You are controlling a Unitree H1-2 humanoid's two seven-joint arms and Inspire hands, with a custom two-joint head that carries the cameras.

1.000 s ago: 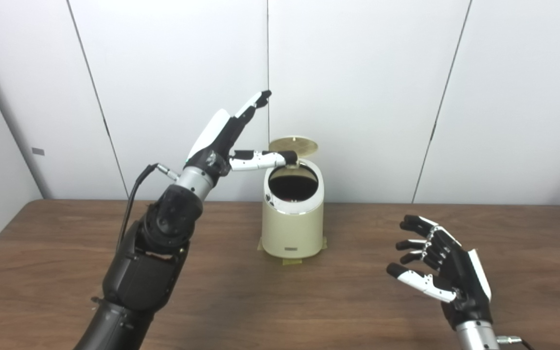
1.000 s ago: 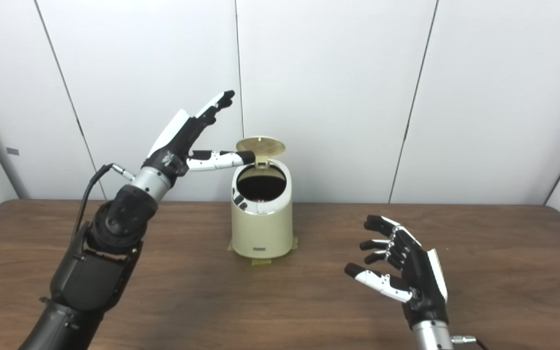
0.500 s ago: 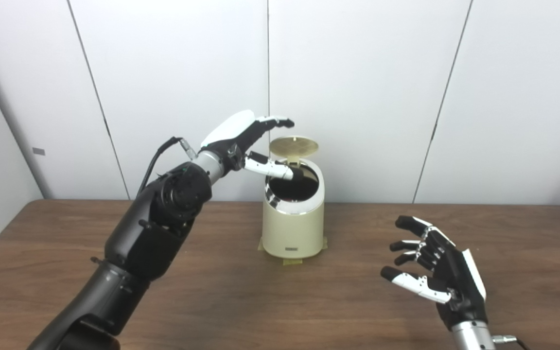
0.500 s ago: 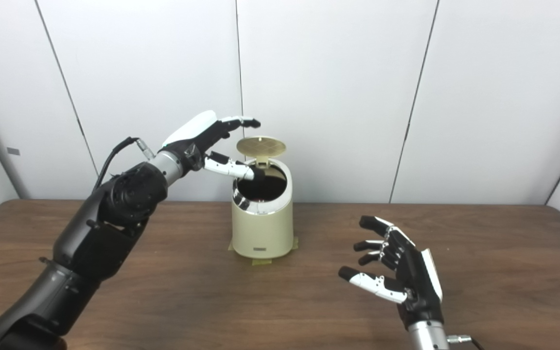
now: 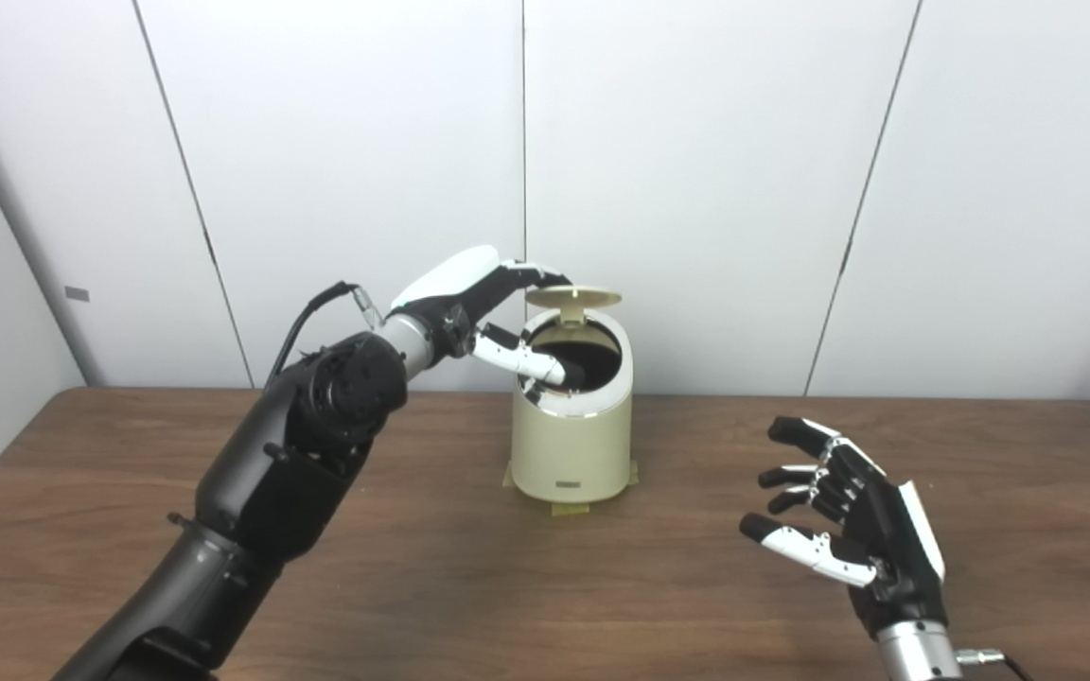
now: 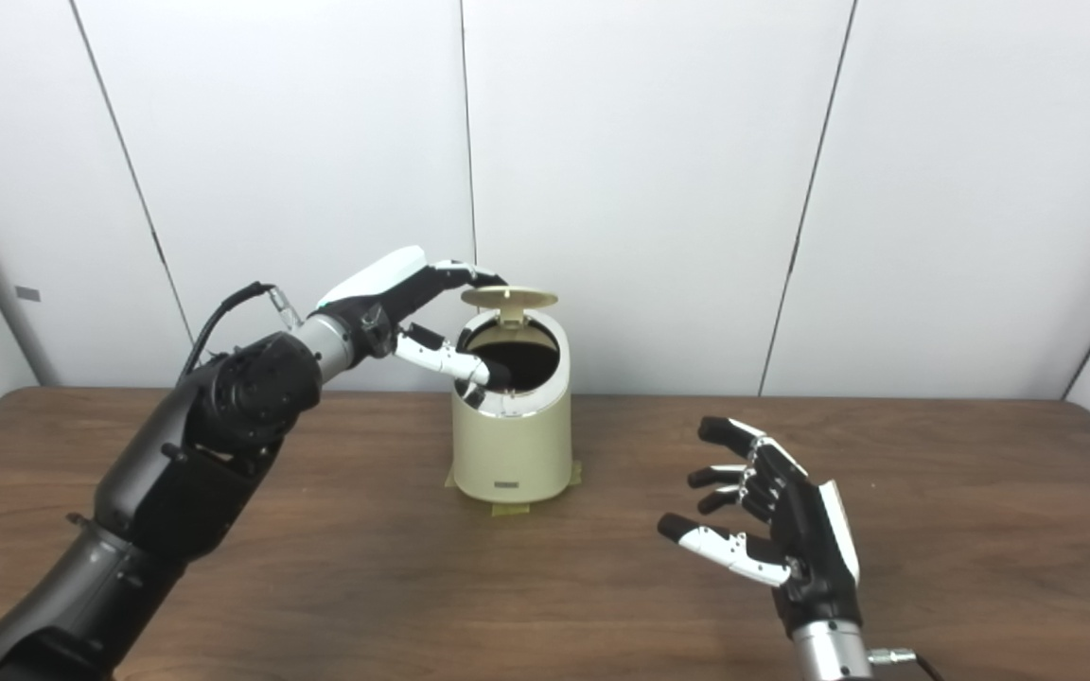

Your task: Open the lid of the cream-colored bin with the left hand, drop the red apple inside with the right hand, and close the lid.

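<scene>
At the back of the desk (image 5: 469, 586), the cream-colored bin (image 5: 571, 437) is shown with its lid (image 5: 573, 296) half raised. The left hand (image 5: 469, 295) is spread, grasping nothing, its fingers (image 5: 528, 274) laid at the lid's edge, thumb over the dark opening. The right hand (image 5: 862, 530) is held released, fingers apart, above the desk. The apple is not seen.

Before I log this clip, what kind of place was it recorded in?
Most likely a lab or test bay rather than a home: plain white wall panels behind a wooden table, and the cream-colored bin fixed down with tape. No household clutter shows.
</scene>
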